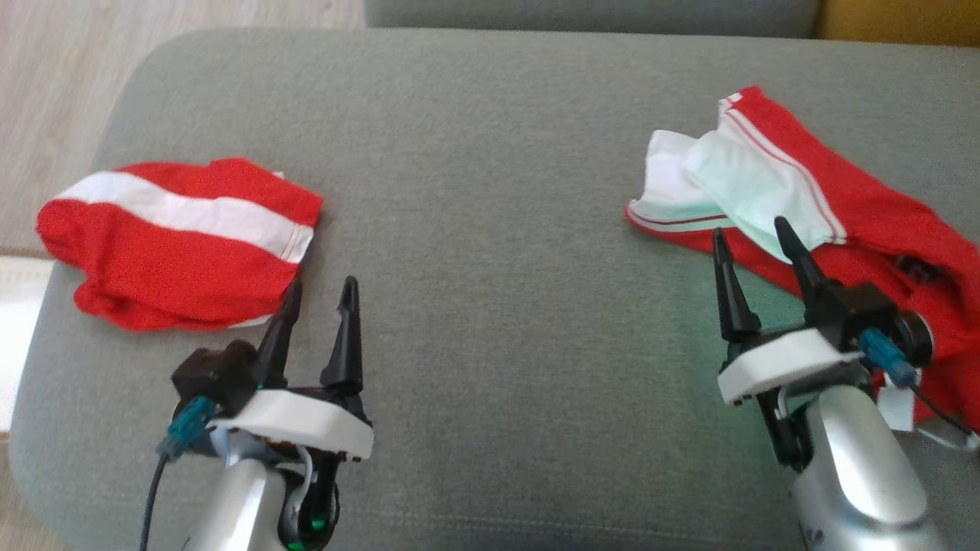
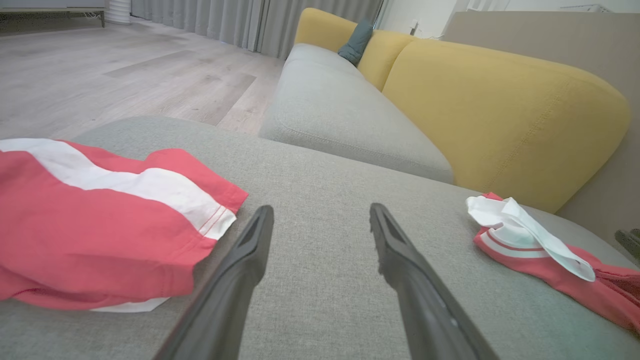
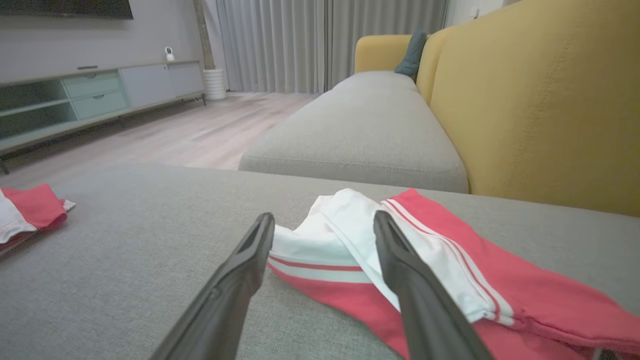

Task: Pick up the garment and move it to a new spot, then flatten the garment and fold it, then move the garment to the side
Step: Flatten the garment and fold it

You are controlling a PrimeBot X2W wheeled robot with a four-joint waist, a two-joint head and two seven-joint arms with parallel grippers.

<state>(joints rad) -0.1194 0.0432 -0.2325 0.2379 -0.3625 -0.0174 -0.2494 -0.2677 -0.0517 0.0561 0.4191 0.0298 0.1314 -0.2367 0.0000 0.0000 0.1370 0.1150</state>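
While the left gripper (image 1: pixel 322 282) hovers wide open, empty, just beside a folded garment (image 1: pixel 180 241) that looks finished and set aside, the right gripper (image 1: pixel 749 228), jaws equally spread, points at a crumpled garment (image 1: pixel 842 199), not yet lifted. Grey cushion (image 1: pixel 490 191) underneath; yellow sofa back (image 2: pixel 500 115) and wood floor (image 2: pixel 125 75) beyond.

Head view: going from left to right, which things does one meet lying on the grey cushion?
folded red cloth garment with a white band → bare middle of the grey fabric cushion → crumpled red and white cloth garment
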